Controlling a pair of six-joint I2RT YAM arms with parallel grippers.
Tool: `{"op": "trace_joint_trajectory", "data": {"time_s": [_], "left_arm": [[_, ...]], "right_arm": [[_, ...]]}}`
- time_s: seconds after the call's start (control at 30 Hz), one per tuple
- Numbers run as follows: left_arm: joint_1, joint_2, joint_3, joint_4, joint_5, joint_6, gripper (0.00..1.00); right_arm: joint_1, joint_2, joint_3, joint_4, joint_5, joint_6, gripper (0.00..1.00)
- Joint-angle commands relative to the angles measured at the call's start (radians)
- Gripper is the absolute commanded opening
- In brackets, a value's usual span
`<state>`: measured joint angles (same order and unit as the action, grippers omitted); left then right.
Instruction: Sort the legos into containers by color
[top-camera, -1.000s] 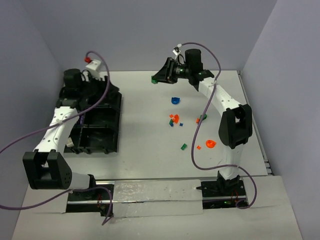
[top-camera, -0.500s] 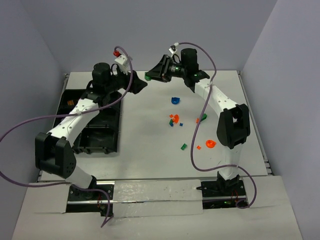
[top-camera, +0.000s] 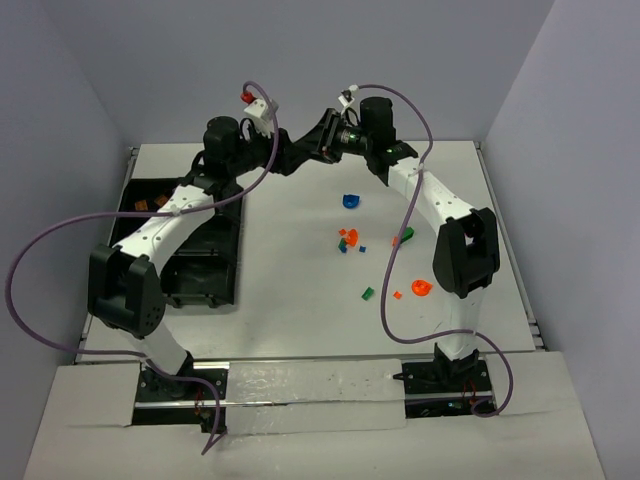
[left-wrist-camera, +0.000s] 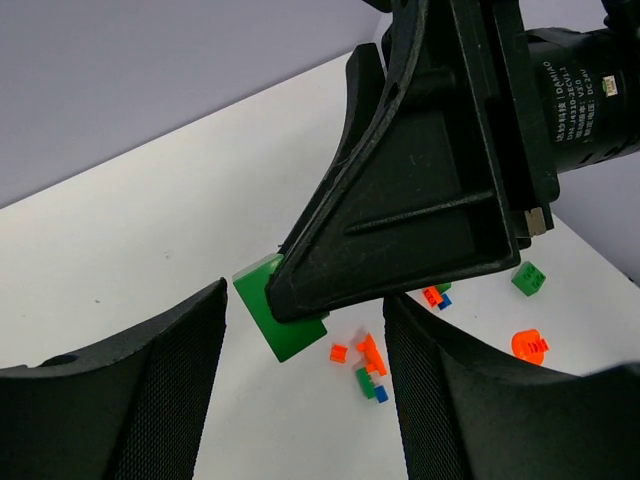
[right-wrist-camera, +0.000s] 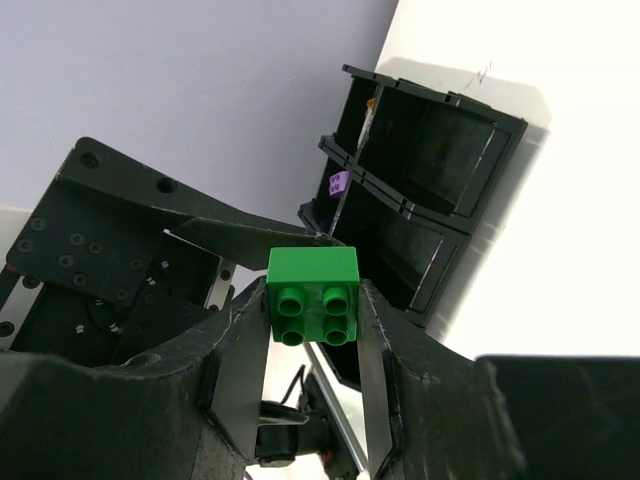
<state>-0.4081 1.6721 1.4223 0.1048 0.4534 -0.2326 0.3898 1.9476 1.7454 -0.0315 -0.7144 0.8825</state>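
Green brick (right-wrist-camera: 313, 295) is up in the air, just right of tray (top-camera: 205, 285) far corner, clamped in right gripper (right-wrist-camera: 313, 325). Left gripper (left-wrist-camera: 305, 300) has jaws apart, either side of brick. Looks like a handover: L should centre on brick's free faces, close firm, and only then R lets go, else it drops.

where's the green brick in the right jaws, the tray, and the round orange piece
green brick (right-wrist-camera: 314, 295): right wrist view, on its studded face
tray (top-camera: 200, 282): top view, on a bare compartment floor
round orange piece (top-camera: 421, 288): top view, on its middle
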Motion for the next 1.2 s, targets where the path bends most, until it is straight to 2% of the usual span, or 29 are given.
{"op": "trace_joint_trajectory", "data": {"time_s": [0.0,0.1,0.17,0.4,0.43,0.5,0.53,0.57,0.6,0.63,0.7,0.73,0.8,0.83,0.93,1.03,1.17], "left_arm": [[-0.001,-0.004,0.046,0.055,-0.065,-0.001,0.68],[-0.001,-0.008,0.039,0.059,-0.082,0.003,0.65],[0.0,-0.009,0.038,0.064,-0.1,0.005,0.58],[0.004,0.005,0.057,0.066,-0.162,0.024,0.27],[0.006,0.003,0.056,0.071,-0.162,0.022,0.26],[0.012,-0.004,0.054,0.075,-0.153,0.017,0.15],[0.015,-0.007,0.052,0.071,-0.152,0.015,0.11],[0.019,-0.01,0.045,0.069,-0.141,0.011,0.03],[0.028,-0.02,0.038,0.067,-0.132,0.003,0.0],[0.042,-0.036,0.021,0.065,-0.117,-0.004,0.0],[0.059,-0.057,-0.014,0.055,-0.099,-0.01,0.0],[0.073,-0.074,-0.023,0.052,-0.088,-0.011,0.0],[0.111,-0.112,-0.069,0.014,-0.073,-0.008,0.0],[0.15,-0.143,-0.087,-0.008,-0.063,0.001,0.0],[0.243,-0.192,-0.108,-0.138,-0.051,0.063,0.0],[0.342,-0.213,-0.11,-0.274,-0.082,0.13,0.0],[0.415,-0.188,-0.082,-0.458,-0.129,0.192,0.02]], "right_arm": [[0.02,-0.041,0.009,0.05,-0.06,-0.017,0.0],[0.018,-0.042,0.004,0.075,-0.082,-0.014,0.0],[0.018,-0.04,0.007,0.081,-0.097,-0.017,0.0],[0.023,-0.029,0.018,0.094,-0.16,-0.025,0.0],[0.023,-0.029,0.021,0.091,-0.163,-0.027,0.0],[0.023,-0.026,0.023,0.085,-0.165,-0.03,0.03],[0.023,-0.024,0.024,0.082,-0.165,-0.032,0.07],[0.023,-0.025,0.025,0.077,-0.162,-0.034,0.2],[0.022,-0.026,0.025,0.069,-0.155,-0.037,0.3],[0.02,-0.028,0.025,0.062,-0.149,-0.041,0.46],[0.016,-0.031,0.023,0.049,-0.132,-0.047,0.7],[0.01,-0.032,0.019,0.046,-0.128,-0.05,0.75],[-0.006,-0.042,0.014,0.023,-0.104,-0.071,0.96],[-0.015,-0.048,0.013,0.006,-0.093,-0.091,1.0],[-0.052,-0.077,0.013,-0.091,-0.048,-0.222,1.0],[-0.083,-0.11,0.013,-0.237,0.033,-0.431,1.0],[-0.099,-0.146,-0.014,-0.423,0.208,-0.711,0.99]]}}
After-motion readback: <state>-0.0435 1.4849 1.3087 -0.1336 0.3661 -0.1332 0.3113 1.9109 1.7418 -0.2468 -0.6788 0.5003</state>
